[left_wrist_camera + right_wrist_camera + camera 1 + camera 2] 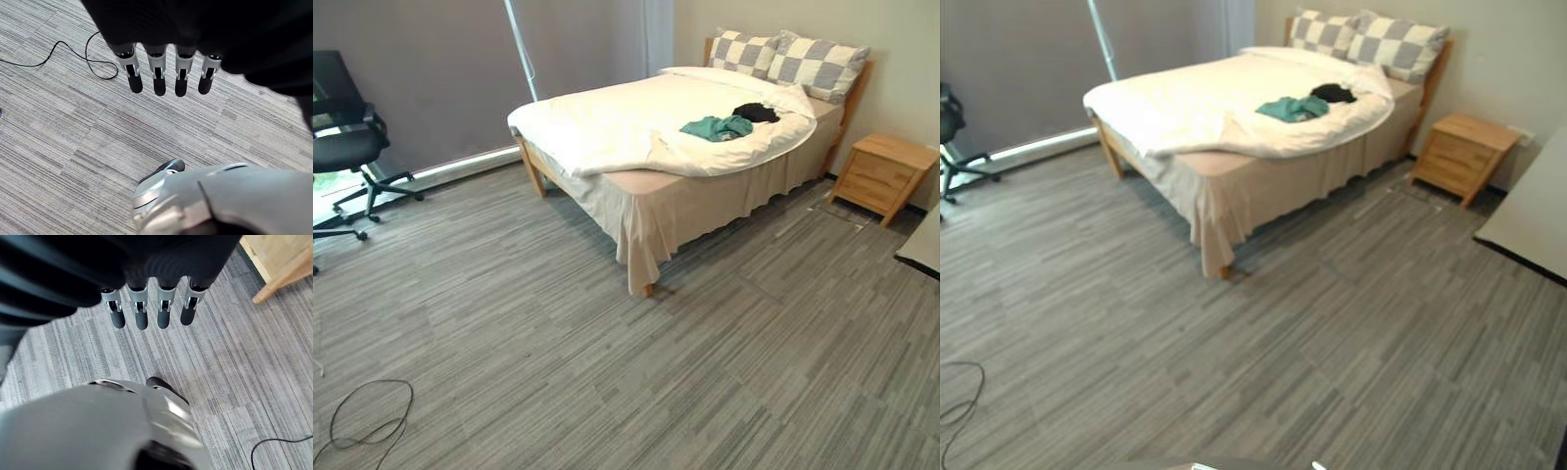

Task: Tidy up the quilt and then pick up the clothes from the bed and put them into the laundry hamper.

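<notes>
A bed [646,201] with a wooden frame stands across the room. A cream quilt [626,122] lies rumpled over it, one corner hanging off the near side. On the quilt lie a teal garment [717,127] and, just beyond it, a black garment [757,113]. Two checked pillows [788,57] lean at the headboard. My left hand [168,73] hangs over the carpet, fingers straight, holding nothing. My right hand [149,308] hangs the same way above the floor, empty.
A wooden nightstand [884,174] stands right of the bed. A black office chair [347,137] sits at the far left by the grey blind. A pale wall section [1528,220] juts in at the right. Grey carpet [607,362] stretches between me and the bed.
</notes>
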### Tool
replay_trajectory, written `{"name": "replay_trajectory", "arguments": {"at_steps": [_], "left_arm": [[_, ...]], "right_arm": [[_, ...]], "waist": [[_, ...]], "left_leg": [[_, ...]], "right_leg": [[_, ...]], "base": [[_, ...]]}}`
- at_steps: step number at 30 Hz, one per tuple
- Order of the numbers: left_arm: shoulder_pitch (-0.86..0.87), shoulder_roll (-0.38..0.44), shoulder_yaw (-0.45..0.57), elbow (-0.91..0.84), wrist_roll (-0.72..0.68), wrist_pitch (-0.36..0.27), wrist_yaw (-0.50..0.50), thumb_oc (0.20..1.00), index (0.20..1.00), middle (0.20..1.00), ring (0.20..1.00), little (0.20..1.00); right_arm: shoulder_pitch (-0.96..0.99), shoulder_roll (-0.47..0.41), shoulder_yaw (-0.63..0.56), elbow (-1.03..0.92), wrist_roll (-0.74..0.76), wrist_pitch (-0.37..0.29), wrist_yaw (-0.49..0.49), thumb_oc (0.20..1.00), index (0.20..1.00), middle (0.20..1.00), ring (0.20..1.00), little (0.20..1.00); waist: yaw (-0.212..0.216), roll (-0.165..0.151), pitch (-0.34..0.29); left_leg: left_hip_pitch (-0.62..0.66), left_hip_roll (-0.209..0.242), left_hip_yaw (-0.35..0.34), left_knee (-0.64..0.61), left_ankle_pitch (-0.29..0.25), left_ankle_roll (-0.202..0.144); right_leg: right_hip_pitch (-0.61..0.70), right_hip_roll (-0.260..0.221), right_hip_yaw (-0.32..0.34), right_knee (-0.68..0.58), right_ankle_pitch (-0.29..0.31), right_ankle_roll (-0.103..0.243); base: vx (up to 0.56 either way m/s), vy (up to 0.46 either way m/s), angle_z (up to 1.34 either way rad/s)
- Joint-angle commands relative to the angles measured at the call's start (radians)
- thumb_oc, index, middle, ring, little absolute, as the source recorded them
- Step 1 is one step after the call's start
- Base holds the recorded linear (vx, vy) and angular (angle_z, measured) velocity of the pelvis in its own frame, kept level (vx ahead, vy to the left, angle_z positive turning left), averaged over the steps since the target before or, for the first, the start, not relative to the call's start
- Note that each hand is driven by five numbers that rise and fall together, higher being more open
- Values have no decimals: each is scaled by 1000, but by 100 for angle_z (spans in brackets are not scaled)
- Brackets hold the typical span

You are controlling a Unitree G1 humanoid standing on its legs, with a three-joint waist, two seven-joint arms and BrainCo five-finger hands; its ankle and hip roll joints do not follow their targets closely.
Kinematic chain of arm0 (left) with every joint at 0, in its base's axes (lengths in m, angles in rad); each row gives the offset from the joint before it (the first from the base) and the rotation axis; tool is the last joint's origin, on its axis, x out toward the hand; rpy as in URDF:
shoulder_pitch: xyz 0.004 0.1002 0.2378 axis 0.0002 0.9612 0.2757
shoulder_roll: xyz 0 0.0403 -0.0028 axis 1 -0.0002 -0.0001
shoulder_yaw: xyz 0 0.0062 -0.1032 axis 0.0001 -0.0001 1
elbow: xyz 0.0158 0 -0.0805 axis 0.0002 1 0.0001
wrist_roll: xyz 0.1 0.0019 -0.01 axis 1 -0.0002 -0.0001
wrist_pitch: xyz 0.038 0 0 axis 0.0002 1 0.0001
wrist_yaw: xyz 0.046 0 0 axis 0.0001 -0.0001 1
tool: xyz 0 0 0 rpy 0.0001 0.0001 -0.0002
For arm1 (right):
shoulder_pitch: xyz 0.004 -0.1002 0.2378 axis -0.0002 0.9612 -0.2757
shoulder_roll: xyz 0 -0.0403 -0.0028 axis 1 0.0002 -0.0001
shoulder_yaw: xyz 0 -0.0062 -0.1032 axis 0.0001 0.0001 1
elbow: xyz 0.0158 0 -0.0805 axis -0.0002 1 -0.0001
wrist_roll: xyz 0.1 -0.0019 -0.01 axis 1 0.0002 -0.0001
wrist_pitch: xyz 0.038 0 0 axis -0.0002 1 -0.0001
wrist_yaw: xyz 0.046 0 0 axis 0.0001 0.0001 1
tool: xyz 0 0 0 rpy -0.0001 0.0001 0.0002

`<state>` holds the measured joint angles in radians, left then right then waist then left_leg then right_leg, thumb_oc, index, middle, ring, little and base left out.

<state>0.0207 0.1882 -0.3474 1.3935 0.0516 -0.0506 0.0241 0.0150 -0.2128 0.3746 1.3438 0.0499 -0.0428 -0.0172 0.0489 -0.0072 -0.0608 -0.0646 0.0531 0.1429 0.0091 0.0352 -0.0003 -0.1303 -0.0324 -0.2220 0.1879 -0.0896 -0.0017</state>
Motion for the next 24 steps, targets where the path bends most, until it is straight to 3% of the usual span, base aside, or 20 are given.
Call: {"name": "replay_trajectory", "arguments": {"at_steps": [1, 18, 24], "left_arm": [[-101, -26, 7, 32, 24, -40, 12, 1000, 1000, 1000, 1000, 1000], [-109, -25, -18, 32, 51, -41, 18, 1000, 1000, 1000, 1000, 1000], [-123, -26, -19, 23, 36, -43, 31, 1000, 1000, 1000, 1000, 1000]], "right_arm": [[-99, 64, 6, 14, 44, -34, 5, 1000, 1000, 1000, 1000, 1000], [-87, 67, 8, 13, 33, -29, 11, 1000, 1000, 1000, 1000, 1000], [-105, 67, 20, 19, 18, -20, -1, 1000, 1000, 1000, 1000, 1000]], "waist": [[20, -44, 56], [13, -52, 59], [19, -49, 87]], "left_leg": [[82, -37, 19, -96, -9, -33], [104, -37, 10, -96, -33, -33], [88, -47, -11, -96, -42, -24]], "right_leg": [[174, -63, -32, -275, 129, 144], [194, -59, -43, -275, 110, 139], [169, -59, -23, -275, 116, 139]], "base": [[42, -9, 1], [36, 7, 4], [31, 23, -2]]}}
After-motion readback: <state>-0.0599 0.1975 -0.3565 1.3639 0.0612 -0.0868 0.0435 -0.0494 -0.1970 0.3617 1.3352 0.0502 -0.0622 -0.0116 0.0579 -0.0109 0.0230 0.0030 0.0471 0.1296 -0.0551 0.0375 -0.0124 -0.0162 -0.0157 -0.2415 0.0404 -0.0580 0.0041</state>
